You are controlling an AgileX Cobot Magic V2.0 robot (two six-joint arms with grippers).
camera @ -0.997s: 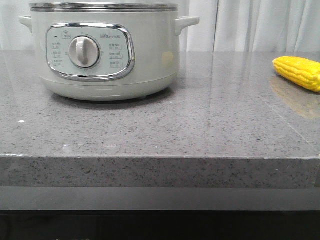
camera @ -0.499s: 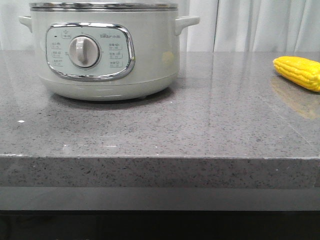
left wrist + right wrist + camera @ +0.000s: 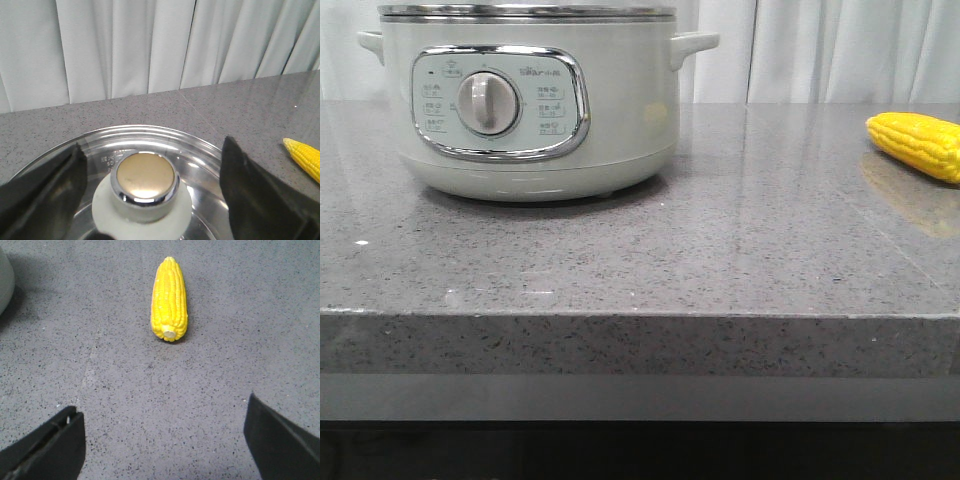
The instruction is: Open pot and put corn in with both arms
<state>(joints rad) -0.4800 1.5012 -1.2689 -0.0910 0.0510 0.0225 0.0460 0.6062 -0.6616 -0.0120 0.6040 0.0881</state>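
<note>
The cream-white pot (image 3: 525,100) stands at the left of the grey counter, its glass lid (image 3: 200,150) on. In the left wrist view my left gripper (image 3: 152,150) hangs open just above the lid, one black finger on each side of the chrome-topped lid knob (image 3: 145,181), not touching it. The yellow corn (image 3: 918,143) lies on the counter at the far right. In the right wrist view the corn (image 3: 169,300) lies lengthwise ahead of my right gripper (image 3: 161,407), which is open with only bare counter between its fingers. Neither gripper shows in the front view.
The speckled grey stone counter (image 3: 720,250) has its front edge close to the camera. White curtains (image 3: 150,45) hang behind it. A bit of the pot's wall (image 3: 4,280) shows at the edge of the right wrist view.
</note>
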